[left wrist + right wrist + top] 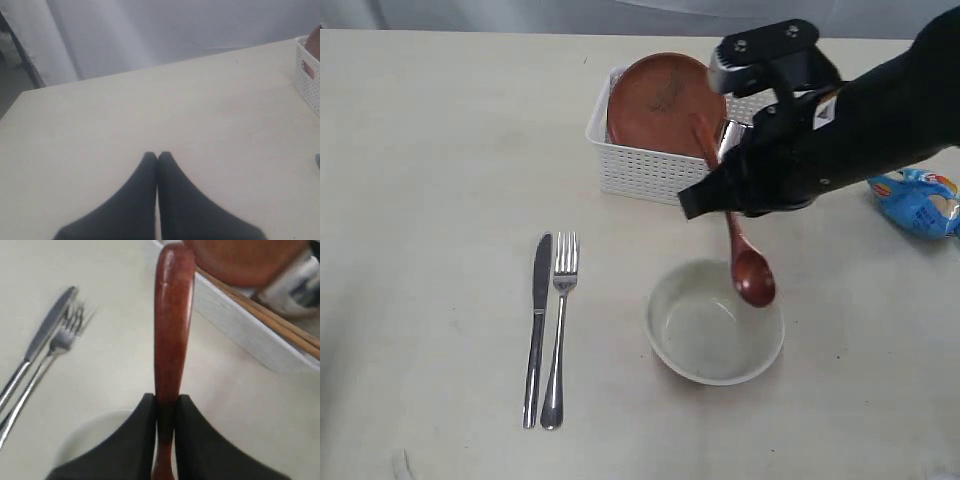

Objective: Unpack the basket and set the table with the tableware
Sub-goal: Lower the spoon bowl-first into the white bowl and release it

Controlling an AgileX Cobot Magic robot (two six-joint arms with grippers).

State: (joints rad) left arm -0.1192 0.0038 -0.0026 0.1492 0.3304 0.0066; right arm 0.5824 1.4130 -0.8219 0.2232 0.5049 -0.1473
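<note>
Black fingers (145, 412) of the right gripper (166, 400) are clamped narrowly on the handle of the reddish-brown wooden spoon (752, 278), gripping it partway along its length. The spoon's long axis runs from the white basket (640, 175) downward through the jaws, with its head hanging over the right inner side of the off-white bowl (705, 335); whether it touches the bowl cannot be told. The bowl stands on the table (440, 150) just in front of the basket. A steel knife (537, 320) and fork (560, 330) lie side by side, well to the bowl's left. The basket holds a round brown plate (655, 100) and wooden chopsticks (270, 320). A blue snack bag (920, 200) lies to the right. The left gripper (157, 157), closed and empty, hovers over bare table away from the work. Placing the spoon probably falls to the right arm.
</note>
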